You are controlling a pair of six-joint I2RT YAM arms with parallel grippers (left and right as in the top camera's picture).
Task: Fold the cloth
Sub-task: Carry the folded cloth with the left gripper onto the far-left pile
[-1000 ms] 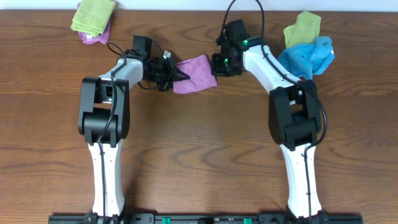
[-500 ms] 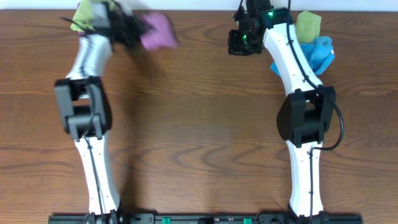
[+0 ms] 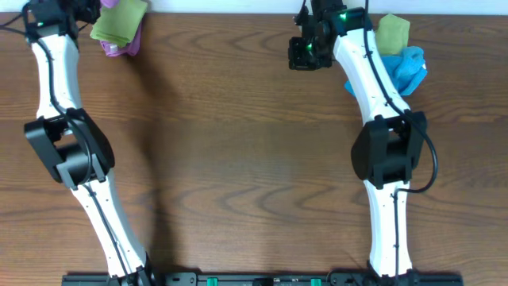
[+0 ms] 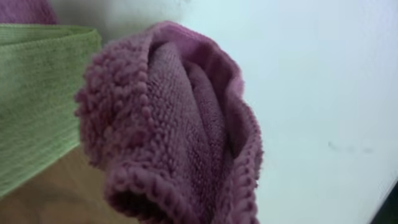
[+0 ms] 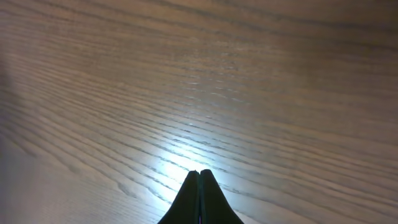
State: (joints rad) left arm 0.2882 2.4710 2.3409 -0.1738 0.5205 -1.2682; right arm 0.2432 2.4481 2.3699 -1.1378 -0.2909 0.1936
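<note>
The cloth [image 4: 180, 124] is a mauve-purple microfibre towel, bunched in folds and filling the left wrist view in front of a white wall. No white tag shows. In the overhead view only a small bit of it [image 3: 109, 3] shows at the top edge. My left gripper [image 3: 87, 8] is at the table's far left corner, shut on the cloth; its fingers are hidden behind the fabric in the wrist view. My right gripper [image 3: 304, 54] is shut and empty over bare wood at the back centre-right, its tips [image 5: 199, 173] pressed together.
A yellow-green cloth [image 3: 121, 19] lies on another purple cloth [image 3: 119, 49] at the back left; it also shows in the left wrist view [image 4: 31, 93]. At the back right are a yellow-green cloth [image 3: 391, 33] and a bright blue cloth [image 3: 397, 67]. The wooden table [image 3: 238, 159] spreads in front.
My left arm carried the cloth from the table's back centre out to the far left corner. My right gripper rose to the back centre-right.
</note>
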